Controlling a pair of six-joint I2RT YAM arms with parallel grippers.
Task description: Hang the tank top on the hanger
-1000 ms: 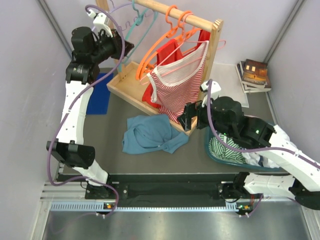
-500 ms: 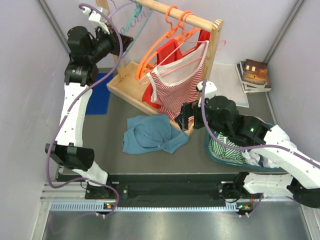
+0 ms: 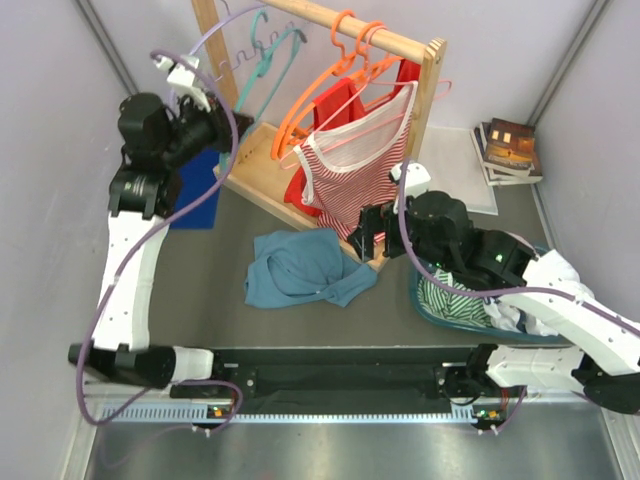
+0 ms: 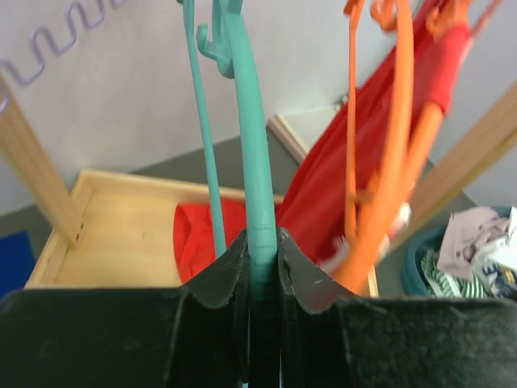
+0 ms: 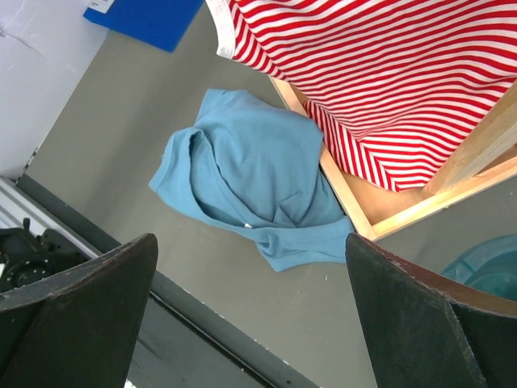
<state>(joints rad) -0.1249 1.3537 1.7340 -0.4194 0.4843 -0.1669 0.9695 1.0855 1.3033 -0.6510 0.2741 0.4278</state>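
The left gripper (image 4: 262,240) is pinched narrow on the hanger (image 4: 248,121), its fingers (image 4: 218,275) pressed against either side of the teal bar, which rises straight up from between them in the wrist view. From above, this grip sits at about 10 o'clock on the table (image 3: 220,260), just beside the left end of the rack (image 3: 432,90). The hanger's hook is up by the rail's 11 o'clock end; whether it rests on the rail I cannot tell. A lilac hanger (image 3: 232,62) hangs just beside it. Orange hangers (image 3: 338,70) follow toward 12 o'clock, with a red top (image 3: 340,100) and a striped top (image 3: 355,165) hanging there. The tank top (image 3: 305,268) lies crumpled on the table near the centre, at 6 o'clock from the rack, its right edge against the rack's wooden base below the striped top's hem. The right gripper (image 3: 366,232) hovers at 3 o'clock of the tank top, beside the rack's near corner. Its fingers (image 5: 81,315) are spread wide with nothing held, and its wrist view looks down on the tank top between them. A basket (image 3: 422,305) of laundry sits at 4 o'clock under the right arm. Books (image 3: 508,148) lie at 2 o'clock and a blue pad (image 3: 200,205) at 9 o'clock.
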